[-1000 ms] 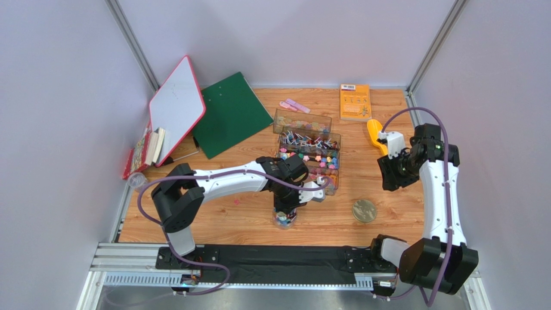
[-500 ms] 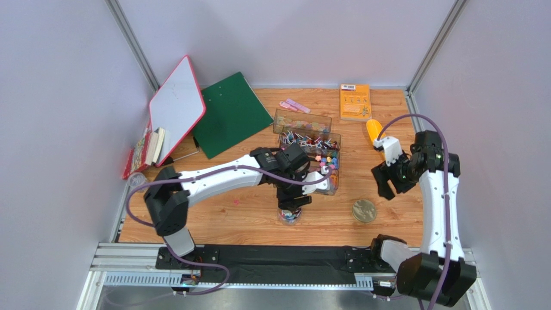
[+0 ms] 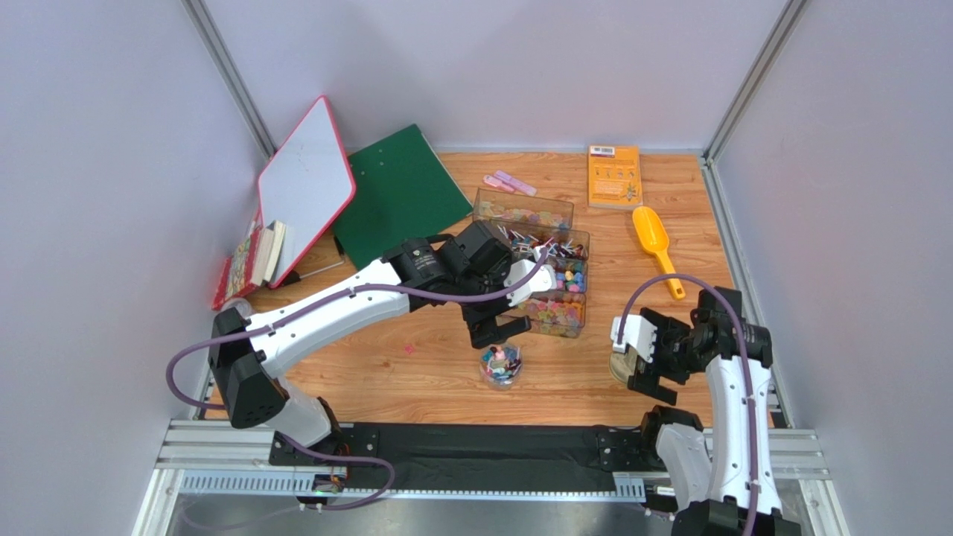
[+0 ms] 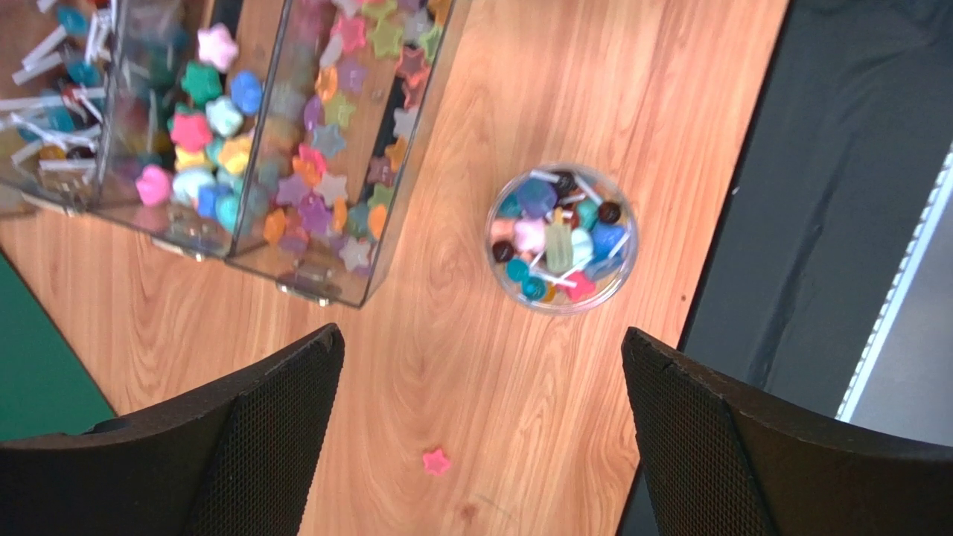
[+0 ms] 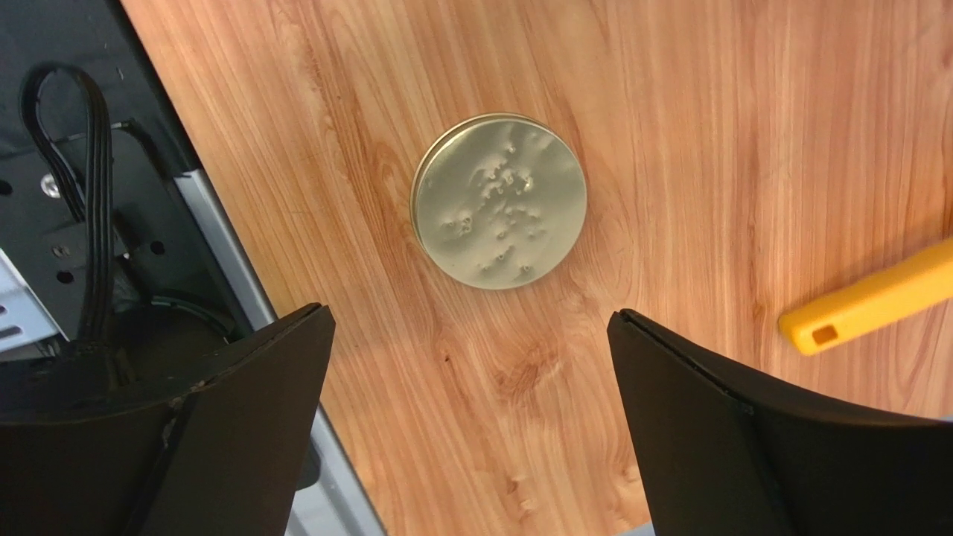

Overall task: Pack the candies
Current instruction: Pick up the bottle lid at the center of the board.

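Bench (image 3: pixel 369 380) of pale wood beneath both arms. Ahead of the left claw (image 4: pixel 479 335), clear compartment box (image 4: pixel 302 285) stocked with candies (image 4: pixel 213 123). Left claw spread wide, empty, hanging above and just short of the small round jar (image 4: pixel 632 248). Right claw (image 5: pixel 468 316) likewise splayed, holding nothing, poised over the gold lid (image 5: pixel 499 201), yellow scoop (image 5: pixel 873 302) handle off to one side. More candies heaped in the jar to about the rim; one pink star (image 4: pixel 435 460) loose on the wood between the left fingers (image 4: pixel 269 447). Probably capping next: centre on the lid before descending, pinch across its rim, lift it flat, seat it squarely, avoid nudging the jar or crushing any sweet standing proud.
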`<state>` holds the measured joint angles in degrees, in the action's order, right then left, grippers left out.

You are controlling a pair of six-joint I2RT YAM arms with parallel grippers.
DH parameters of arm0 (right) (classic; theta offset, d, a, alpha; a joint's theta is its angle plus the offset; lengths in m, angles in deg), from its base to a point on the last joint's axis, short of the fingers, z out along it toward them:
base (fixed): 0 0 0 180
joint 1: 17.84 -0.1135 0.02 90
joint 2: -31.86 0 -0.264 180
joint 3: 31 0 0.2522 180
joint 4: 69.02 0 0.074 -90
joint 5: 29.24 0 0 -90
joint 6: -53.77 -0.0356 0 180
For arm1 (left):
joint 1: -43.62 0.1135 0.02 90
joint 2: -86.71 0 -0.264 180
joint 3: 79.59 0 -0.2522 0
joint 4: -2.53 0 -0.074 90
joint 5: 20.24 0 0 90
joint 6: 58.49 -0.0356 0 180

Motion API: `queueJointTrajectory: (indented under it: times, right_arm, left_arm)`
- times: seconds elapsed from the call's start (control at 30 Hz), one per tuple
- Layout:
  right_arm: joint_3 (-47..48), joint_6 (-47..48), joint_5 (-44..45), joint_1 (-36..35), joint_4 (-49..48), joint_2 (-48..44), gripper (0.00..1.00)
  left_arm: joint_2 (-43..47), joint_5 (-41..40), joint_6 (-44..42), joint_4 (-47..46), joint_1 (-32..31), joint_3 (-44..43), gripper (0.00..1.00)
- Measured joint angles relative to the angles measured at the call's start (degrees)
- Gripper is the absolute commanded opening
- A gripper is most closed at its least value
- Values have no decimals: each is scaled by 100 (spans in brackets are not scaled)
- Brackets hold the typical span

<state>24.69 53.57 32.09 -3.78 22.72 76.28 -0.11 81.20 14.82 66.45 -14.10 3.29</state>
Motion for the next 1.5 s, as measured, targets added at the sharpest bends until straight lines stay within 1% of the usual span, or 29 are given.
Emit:
queueJointTrajectory:
  times: [0.2,0.37,0.5,0.87,1.2,1.5]
  right_arm:
    - [-297,1054,-79,0,-50,387,100]
    - [-564,1565,-83,0,-299,551,100]
    - [-603,1639,-79,0,-417,807,100]
    - [-444,1528,-87,0,-994,2061,100]
    - [-393,1550,-87,-17,-1255,2435,100]
    - [-387,1515,-83,-184,-1451,2708,100]
  left_arm:
    - [-28,-234,9,162,286,114,100]
    - [-28,-323,11,166,396,118,99]
    - [-31,-326,11,166,437,125,99]
    - [-83,-363,13,144,481,203,98]
    - [-136,-400,13,129,538,284,98]
    - [-214,-411,13,125,549,284,98]
